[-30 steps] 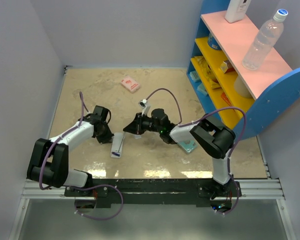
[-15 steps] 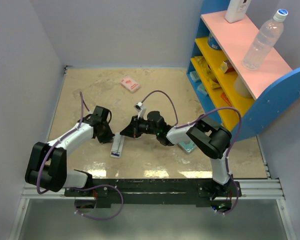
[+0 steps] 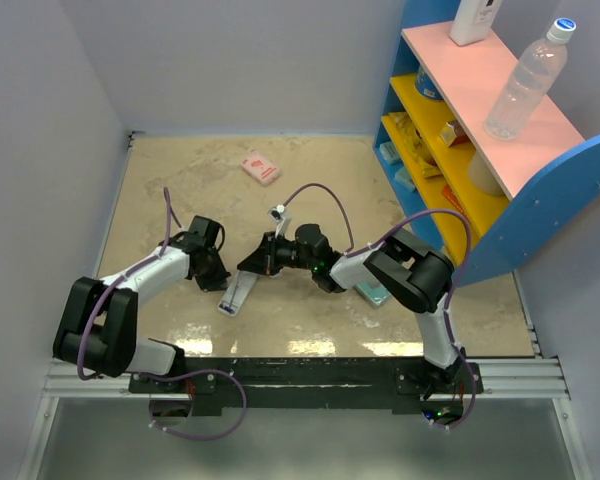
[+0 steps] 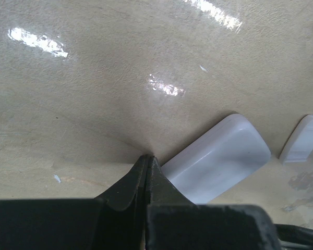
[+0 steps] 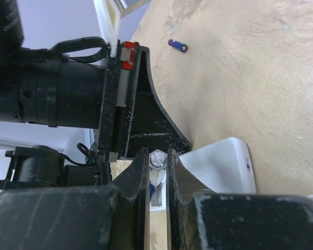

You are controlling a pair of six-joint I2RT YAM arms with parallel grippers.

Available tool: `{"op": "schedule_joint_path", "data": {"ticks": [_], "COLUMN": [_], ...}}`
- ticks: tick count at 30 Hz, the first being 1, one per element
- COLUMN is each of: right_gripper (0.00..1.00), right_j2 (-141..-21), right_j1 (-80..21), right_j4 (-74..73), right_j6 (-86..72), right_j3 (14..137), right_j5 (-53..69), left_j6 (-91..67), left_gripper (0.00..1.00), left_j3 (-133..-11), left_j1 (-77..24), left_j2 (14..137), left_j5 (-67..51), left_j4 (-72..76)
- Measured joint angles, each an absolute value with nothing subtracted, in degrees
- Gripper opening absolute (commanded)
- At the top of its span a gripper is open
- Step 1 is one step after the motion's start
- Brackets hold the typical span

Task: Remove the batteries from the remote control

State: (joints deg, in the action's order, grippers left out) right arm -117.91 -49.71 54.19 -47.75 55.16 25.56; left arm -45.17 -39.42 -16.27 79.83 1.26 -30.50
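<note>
Where the remote control lies: flat on the table, lying askew.
Left gripper: pinched closed, empty, tip against the remote's edge, likely bracing it.
Right gripper: clamped on a thin tool, its tip at a battery in the remote, likely prying it free.

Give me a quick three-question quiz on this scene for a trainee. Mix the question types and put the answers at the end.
1. True or false: the left gripper has its fingers pressed together with nothing between them.
2. Multiple choice: what sits between the right gripper's fingers? A) a thin tool B) a screw C) a pen cap
3. Short answer: where does the loose battery lie?

Key: 1 true. 2 A. 3 On the table, apart from the remote control.
</note>
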Motion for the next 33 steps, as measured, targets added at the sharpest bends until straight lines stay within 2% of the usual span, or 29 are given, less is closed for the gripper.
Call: {"op": "schedule_joint_path", "data": {"ticks": [24, 33], "right_gripper": [0.00, 0.00], "right_j2": [-118.61, -118.41], "right_j1": [-50.02, -59.05], "right_j4": [57.98, 59.64], "right_j6": [-51.31, -47.62], "right_j3": [55.16, 55.16], "right_j5": [26.37, 23.46], "left_j6": [-44.73, -43.05], "left_gripper": [0.00, 0.00], "left_j3": [-41.01, -51.40], "left_j1": [-16.32, -15.70], "left_j2": [80.86, 81.17], "left_j5": [3.38, 9.56], "left_j4": [-32.21, -37.28]}}
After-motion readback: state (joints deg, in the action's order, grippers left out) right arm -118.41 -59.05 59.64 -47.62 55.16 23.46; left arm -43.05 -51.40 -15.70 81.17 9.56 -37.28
